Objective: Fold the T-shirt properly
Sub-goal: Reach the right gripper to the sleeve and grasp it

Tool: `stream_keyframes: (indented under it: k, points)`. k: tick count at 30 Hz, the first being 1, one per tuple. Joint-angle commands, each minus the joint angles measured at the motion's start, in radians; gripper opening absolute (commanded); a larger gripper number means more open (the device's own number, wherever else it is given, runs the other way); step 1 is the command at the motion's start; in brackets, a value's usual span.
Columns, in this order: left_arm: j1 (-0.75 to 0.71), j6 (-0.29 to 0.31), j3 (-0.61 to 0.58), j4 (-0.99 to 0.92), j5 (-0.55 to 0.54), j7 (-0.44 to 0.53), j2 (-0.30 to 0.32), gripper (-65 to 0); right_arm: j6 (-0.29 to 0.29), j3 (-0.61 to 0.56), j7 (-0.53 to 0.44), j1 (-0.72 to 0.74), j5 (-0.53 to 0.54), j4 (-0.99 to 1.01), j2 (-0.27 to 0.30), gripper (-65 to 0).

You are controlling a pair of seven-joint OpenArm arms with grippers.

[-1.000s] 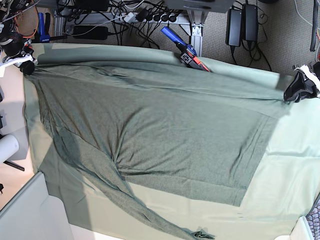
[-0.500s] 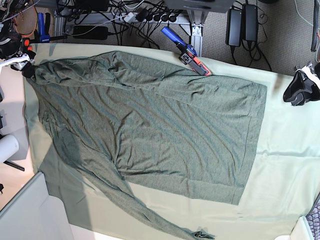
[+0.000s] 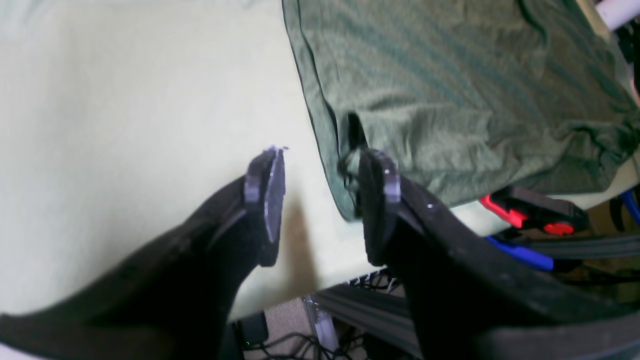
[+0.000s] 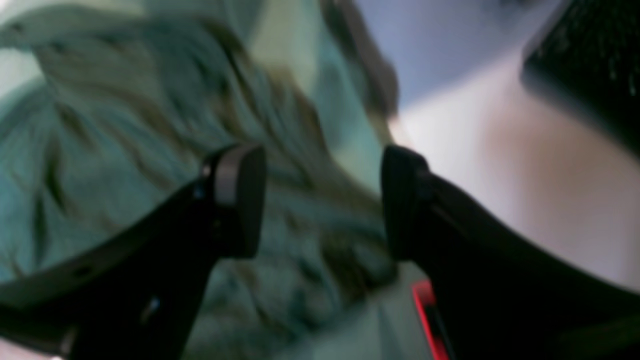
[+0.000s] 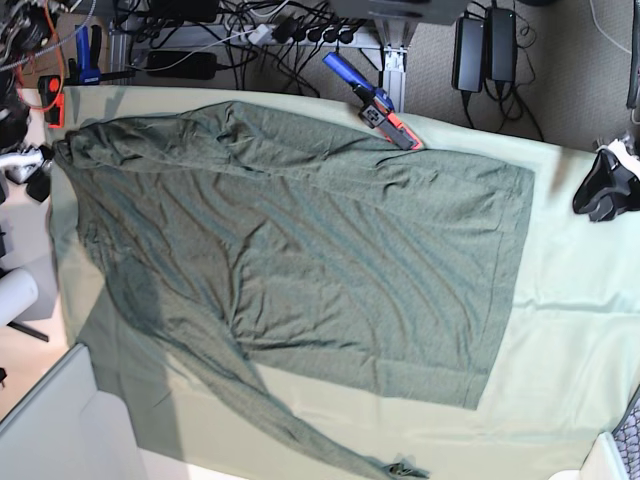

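We see both claws, left gripper point(image 5: 603, 190) and right gripper point(image 5: 33, 170), now released and backed off the T-shirt point(image 5: 300, 260), which has dropped flat onto the table cloth point(image 5: 580, 330), ready for folding.

On my feed the T-shirt point(image 5: 300, 250) reads dark heathered olive green — the table cloth point(image 5: 570, 330) under it pale mint. The clamp point(image 5: 372, 103) at the far edge is blue with red-orange; both grippers' fingers point(image 3: 265, 200) black.
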State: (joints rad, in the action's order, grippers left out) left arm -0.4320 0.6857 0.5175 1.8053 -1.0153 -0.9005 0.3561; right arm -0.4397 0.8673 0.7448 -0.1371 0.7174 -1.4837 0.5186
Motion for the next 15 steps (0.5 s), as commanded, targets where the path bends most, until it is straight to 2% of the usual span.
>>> stream_keyframes:
  k: [1, 4, 7, 12, 15]
  points:
    - [0.003, 0.012, 0.005, 0.016, -0.025, 0.022, 0.016, -37.0, -0.009, -0.025, -0.037, 0.052, 0.006, -0.015, 0.029, -28.8]
    - [0.005, 0.012, -0.013, 0.016, -0.027, 0.021, 0.016, -37.0, -0.009, -0.171, -0.083, 0.187, -0.066, 0.013, 0.026, -28.8]
    - [0.005, 0.012, -0.055, 0.016, -0.024, 0.011, 0.023, -37.0, -0.009, -0.367, -0.134, 0.346, -0.154, 0.075, 0.009, -28.8]
    - [-0.006, 0.012, -0.140, 0.016, 0.007, 0.005, 0.048, -37.0, 0.000, -0.676, -0.232, 0.598, -0.373, 0.251, -0.074, -28.8]
    - [-0.019, 0.012, -0.154, 0.016, 0.006, 0.001, 0.049, -37.0, 0.048, -0.834, -0.294, 0.716, -0.509, 0.443, -0.128, -28.8]
